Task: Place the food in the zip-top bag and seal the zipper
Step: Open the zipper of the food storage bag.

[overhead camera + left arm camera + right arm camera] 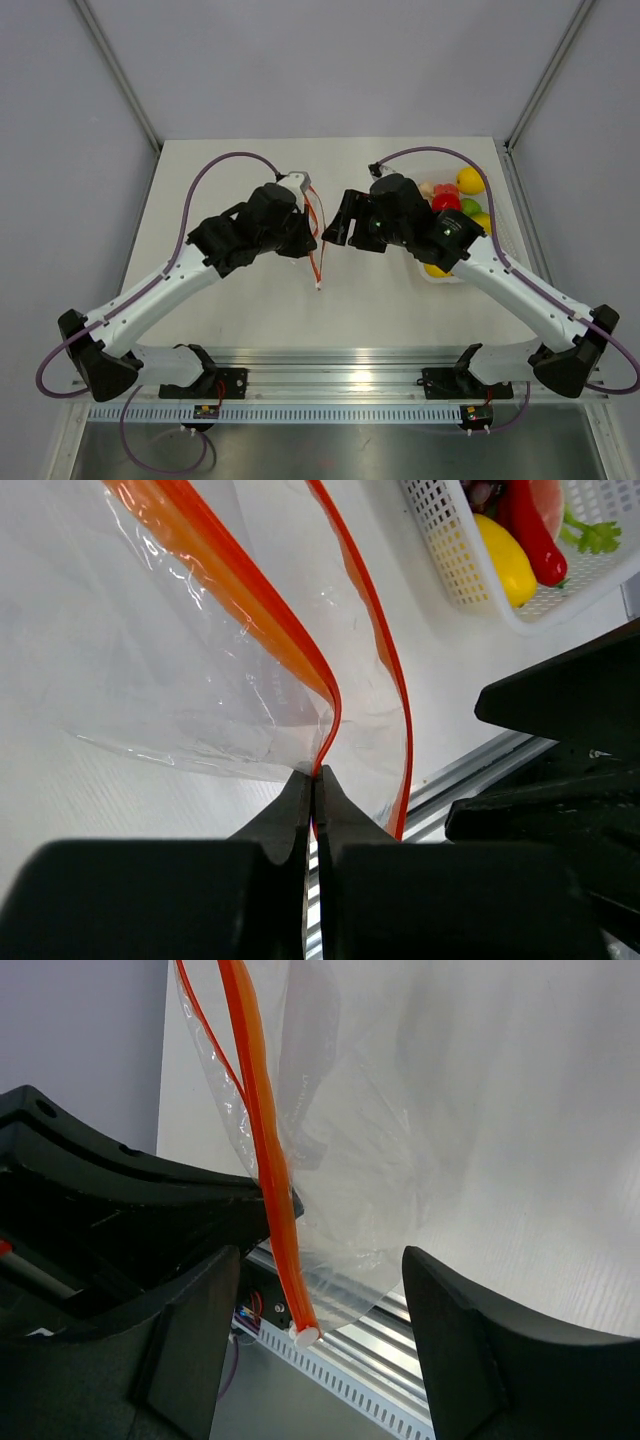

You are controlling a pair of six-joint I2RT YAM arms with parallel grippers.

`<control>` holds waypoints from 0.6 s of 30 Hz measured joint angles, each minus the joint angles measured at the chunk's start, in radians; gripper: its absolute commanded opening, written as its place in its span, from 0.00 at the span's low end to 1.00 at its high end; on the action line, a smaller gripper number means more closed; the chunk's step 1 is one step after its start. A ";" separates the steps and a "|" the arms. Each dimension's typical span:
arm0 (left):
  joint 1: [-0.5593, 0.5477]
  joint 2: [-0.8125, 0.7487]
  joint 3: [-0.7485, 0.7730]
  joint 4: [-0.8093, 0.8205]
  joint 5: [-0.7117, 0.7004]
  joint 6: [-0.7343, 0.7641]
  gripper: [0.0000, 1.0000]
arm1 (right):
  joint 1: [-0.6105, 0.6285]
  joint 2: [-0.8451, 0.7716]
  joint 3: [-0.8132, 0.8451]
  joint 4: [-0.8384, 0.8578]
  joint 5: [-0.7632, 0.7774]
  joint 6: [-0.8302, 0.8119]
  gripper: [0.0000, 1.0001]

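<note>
"Clear film, that zip-top bag (180,670). Where was it?"

"Mid-table, between the arms. The left gripper (313,792) was clamped on one lip of the orange zipper (290,645). The right gripper (320,1295) stood spread, with the other lip just beyond its fingers, apparently untouched."

"And the food (452,198)?"

"All in the white basket (450,565) (none bagged). I feared a mistimed pinch catching both lips and closing the mouth."

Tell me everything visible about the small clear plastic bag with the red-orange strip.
The clear zip-top bag is thin, floppy, wrinkled plastic with a red-orange zipper along its mouth. The two strips stand apart, so the mouth is open. The left gripper pinches one strip; the open right gripper is just short of the other. It looks empty.
</note>
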 measured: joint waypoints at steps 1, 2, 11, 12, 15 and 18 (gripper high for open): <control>0.000 0.002 0.010 -0.004 0.006 -0.002 0.00 | 0.000 -0.007 0.000 -0.002 0.002 -0.008 0.73; 0.000 0.005 0.018 -0.009 0.013 -0.005 0.00 | 0.000 -0.008 0.002 -0.006 0.003 -0.014 0.73; 0.000 0.032 0.031 -0.033 0.068 -0.010 0.00 | 0.000 0.064 0.042 -0.042 0.004 -0.061 0.71; 0.000 0.032 0.031 -0.035 0.072 -0.010 0.00 | 0.000 0.074 0.050 -0.043 0.005 -0.065 0.67; 0.000 0.032 0.031 -0.040 0.081 -0.010 0.00 | 0.000 0.102 0.072 -0.045 0.016 -0.078 0.40; 0.000 0.032 0.031 -0.045 0.089 -0.005 0.00 | 0.000 0.127 0.093 -0.056 0.045 -0.091 0.18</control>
